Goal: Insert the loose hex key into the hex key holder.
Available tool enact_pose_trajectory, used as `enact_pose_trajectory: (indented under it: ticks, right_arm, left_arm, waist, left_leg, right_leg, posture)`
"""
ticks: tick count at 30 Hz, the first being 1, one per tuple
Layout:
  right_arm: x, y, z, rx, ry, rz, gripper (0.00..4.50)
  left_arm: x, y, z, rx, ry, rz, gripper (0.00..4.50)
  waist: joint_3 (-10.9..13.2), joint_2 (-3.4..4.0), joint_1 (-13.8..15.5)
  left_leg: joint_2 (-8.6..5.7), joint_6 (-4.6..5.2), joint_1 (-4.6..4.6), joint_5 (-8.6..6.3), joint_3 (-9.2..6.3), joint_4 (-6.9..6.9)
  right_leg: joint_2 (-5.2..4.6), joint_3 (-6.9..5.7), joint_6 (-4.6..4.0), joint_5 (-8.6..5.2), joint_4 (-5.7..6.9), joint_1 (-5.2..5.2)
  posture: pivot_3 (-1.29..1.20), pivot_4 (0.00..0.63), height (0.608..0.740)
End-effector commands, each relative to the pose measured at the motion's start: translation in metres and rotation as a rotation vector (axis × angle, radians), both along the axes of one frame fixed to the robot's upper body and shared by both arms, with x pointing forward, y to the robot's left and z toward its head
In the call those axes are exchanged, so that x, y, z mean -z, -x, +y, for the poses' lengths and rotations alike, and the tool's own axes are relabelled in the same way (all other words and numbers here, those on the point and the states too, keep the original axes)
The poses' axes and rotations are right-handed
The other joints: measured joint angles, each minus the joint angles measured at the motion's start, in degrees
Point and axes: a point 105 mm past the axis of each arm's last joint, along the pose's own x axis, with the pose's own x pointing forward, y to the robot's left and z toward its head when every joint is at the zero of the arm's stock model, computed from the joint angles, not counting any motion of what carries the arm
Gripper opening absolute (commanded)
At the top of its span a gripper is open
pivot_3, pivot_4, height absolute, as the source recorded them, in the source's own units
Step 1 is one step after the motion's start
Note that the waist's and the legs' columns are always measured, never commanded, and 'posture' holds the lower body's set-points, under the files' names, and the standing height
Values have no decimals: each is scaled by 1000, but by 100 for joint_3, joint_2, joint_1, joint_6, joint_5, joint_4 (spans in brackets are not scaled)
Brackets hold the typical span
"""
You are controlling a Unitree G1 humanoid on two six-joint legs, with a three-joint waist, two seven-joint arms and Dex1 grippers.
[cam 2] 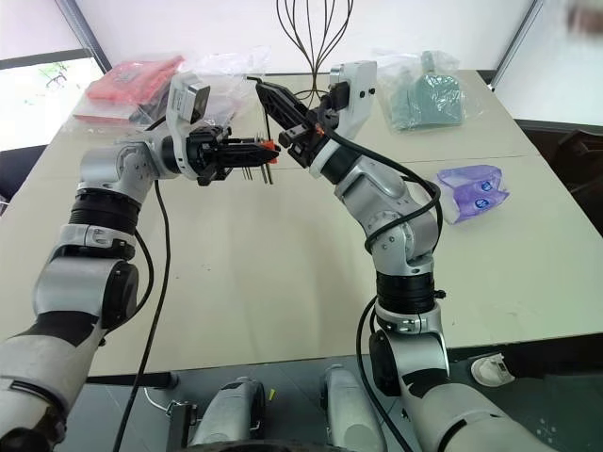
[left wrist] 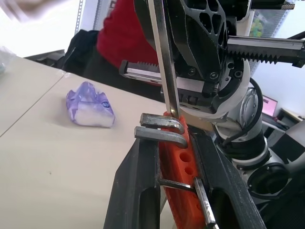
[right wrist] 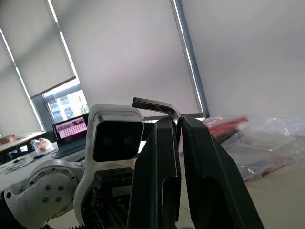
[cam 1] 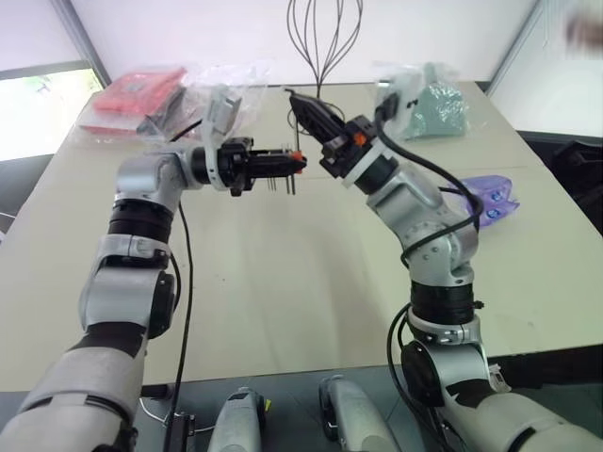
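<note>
My left gripper (cam 1: 292, 165) points sideways toward the right arm and is shut on the hex key holder (cam 2: 270, 145), a small orange-red block (left wrist: 178, 162) with short grey keys sticking out. My right gripper (right wrist: 178, 121) is shut on the loose hex key (right wrist: 155, 103), whose bent end pokes out past the fingertips. In the left wrist view the key's long straight shaft (left wrist: 164, 67) runs down to the holder's end, just behind two bent keys. I cannot tell whether its tip sits in a hole. Both grippers are held up above the table (cam 1: 283, 282).
A purple-and-white soft packet (cam 1: 490, 198) lies at the table's right. At the far side are a red packet in clear plastic (cam 1: 137, 94), a green item in a bag (cam 1: 433, 108) and a black wire stand (cam 1: 325, 38). A person in red (left wrist: 119, 33) stands beyond the table.
</note>
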Motion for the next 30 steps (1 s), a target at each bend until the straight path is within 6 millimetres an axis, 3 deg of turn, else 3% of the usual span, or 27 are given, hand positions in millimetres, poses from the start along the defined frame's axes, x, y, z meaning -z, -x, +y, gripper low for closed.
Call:
enact_pose_trajectory:
  ticks: [1, 27, 30]
  right_arm:
    - [-6, 2, -4, 6, -13, -30, 30]
    - [11, 6, -2, -53, 101, -62, 30]
    - [11, 4, -5, -45, 98, -54, 970]
  left_arm:
    - [-22, 4, 2, 7, 55, -67, 237]
    - [-20, 3, 0, -19, 50, -82, 237]
    - [-20, 2, 1, -25, 49, -81, 237]
  waist:
    - [0, 0, 0]
    - [0, 0, 4]
    - [0, 0, 5]
  left_leg:
    - [0, 0, 0, 0, 0, 0]
    - [0, -1, 1, 0, 0, 4]
    - [0, -1, 1, 0, 0, 6]
  right_leg:
    - [0, 0, 0, 0, 0, 0]
    - [0, 0, 0, 0, 4, 1]
    - [0, 0, 0, 0, 5, 1]
  posture:
    - [0, 150, 740]
    - [0, 150, 740]
    - [0, 150, 740]
